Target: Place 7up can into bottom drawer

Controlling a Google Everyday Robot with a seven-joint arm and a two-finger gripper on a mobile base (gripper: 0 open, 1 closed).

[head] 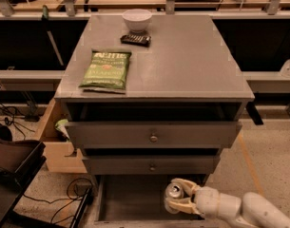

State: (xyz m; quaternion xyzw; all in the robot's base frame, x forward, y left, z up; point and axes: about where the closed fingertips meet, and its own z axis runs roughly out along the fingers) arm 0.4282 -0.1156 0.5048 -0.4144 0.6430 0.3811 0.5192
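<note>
The 7up can (173,191) shows its silver top and sits between the cream fingers (182,206) of my gripper (177,195), which reaches in from the lower right. The gripper is shut on the can and holds it over the right part of the bottom drawer (130,198). That drawer is pulled out at the bottom of the grey cabinet, a shallow tray with a flat dark grey floor. Whether the can touches the floor cannot be told.
Above the tray are two drawers with round knobs, the upper one (153,135) and the middle one (152,165). On the cabinet top lie a green chip bag (106,69), a white bowl (137,19) and a dark flat object (135,40). A wooden box (56,148) and cables (73,189) are at the left.
</note>
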